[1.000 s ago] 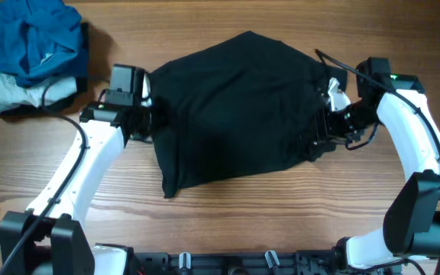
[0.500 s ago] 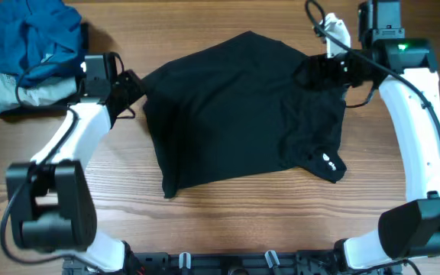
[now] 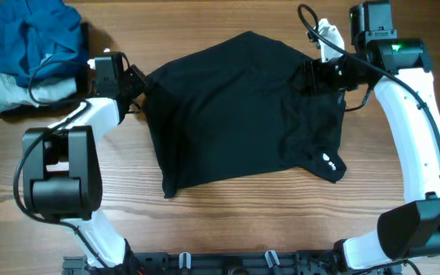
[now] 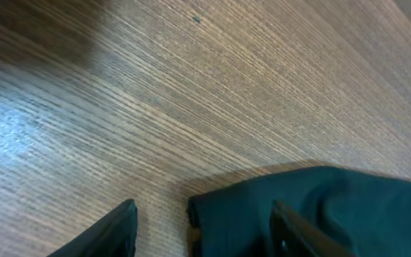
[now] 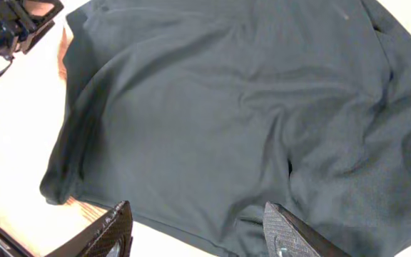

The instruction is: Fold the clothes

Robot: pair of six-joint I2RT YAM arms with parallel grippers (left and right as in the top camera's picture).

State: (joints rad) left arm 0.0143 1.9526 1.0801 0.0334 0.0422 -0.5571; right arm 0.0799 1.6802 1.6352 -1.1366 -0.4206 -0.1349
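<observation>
A black garment (image 3: 235, 114) lies spread on the wooden table, with a small white mark (image 3: 325, 160) near its front right corner. My left gripper (image 3: 137, 85) is at the garment's back left corner. In the left wrist view it (image 4: 205, 239) is open, with the corner of the cloth (image 4: 277, 203) lying between its fingers. My right gripper (image 3: 313, 75) is above the garment's back right edge. In the right wrist view it (image 5: 198, 235) is open and empty over the cloth (image 5: 227, 107).
A pile of blue and pale clothes (image 3: 29, 46) sits at the back left corner of the table. Bare wood (image 3: 243, 221) lies in front of the garment. The left gripper also shows at the top left of the right wrist view (image 5: 9, 25).
The right gripper has let go of the garment's right side and moved back. That side now lies spread out further to the front. The left gripper has shifted left and back to the corner.
</observation>
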